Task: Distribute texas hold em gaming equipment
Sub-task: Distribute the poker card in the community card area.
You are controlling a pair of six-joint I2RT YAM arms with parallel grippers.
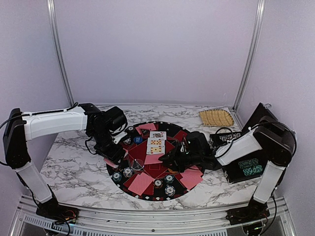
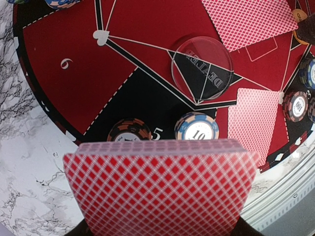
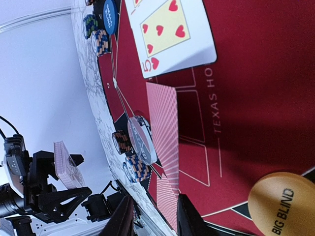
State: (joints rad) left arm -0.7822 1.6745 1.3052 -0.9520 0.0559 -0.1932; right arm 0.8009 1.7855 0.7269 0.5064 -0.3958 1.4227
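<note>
My left gripper (image 1: pixel 114 156) (image 2: pixel 162 231) is shut on a deck of red-backed playing cards (image 2: pixel 160 189), held over the mat's left edge; the deck hides its fingers. Beyond the deck stand two chip stacks (image 2: pixel 197 129) (image 2: pixel 129 132), the clear dealer button (image 2: pixel 202 68) and face-down cards (image 2: pixel 253 123). My right gripper (image 1: pixel 168 160) (image 3: pixel 155 221) hovers low over the mat's middle, jaws apart, with a face-down card (image 3: pixel 167 204) lying on the mat between them. A five of hearts (image 3: pixel 172 37) lies face up, near the orange big blind button (image 3: pixel 280 204) and a blue button (image 3: pixel 109 17).
The round black-and-red mat (image 1: pixel 147 194) lies on a marble table (image 1: pixel 74 172). A black case (image 1: pixel 246 164) stands at the right and a yellow woven piece (image 1: pixel 216 118) at the back right. More chip stacks (image 1: pixel 169 189) ring the mat's near rim.
</note>
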